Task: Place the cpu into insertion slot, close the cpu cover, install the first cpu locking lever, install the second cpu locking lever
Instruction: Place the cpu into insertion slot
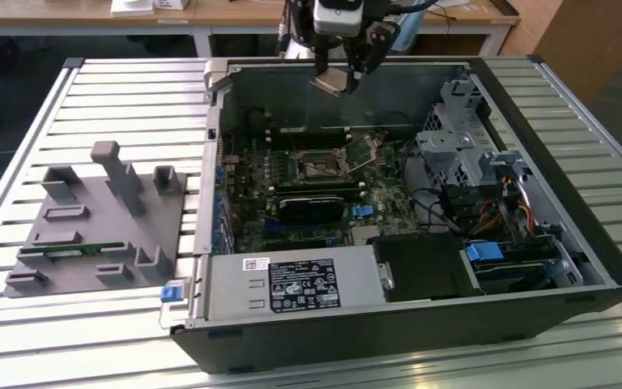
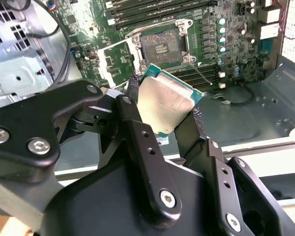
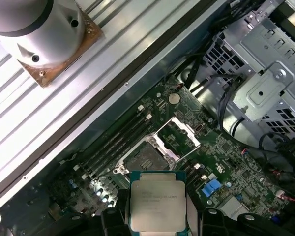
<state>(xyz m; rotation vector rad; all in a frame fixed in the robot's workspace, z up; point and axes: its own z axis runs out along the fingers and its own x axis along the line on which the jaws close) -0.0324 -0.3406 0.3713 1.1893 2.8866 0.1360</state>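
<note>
Cpu gripped, nothing seated yet.
The cpu [image 3: 157, 201] is clamped by its edges in the pincer [image 2: 163, 109] and held in air over the far wall of the case [image 1: 419, 332], at 12 o'clock of the insertion slot [image 1: 320, 164] in the exterior view. The slot is seen empty and the cpu cover [image 3: 181, 136] swung open. Insertion, cover closing and both levers are judged outstanding.
</note>
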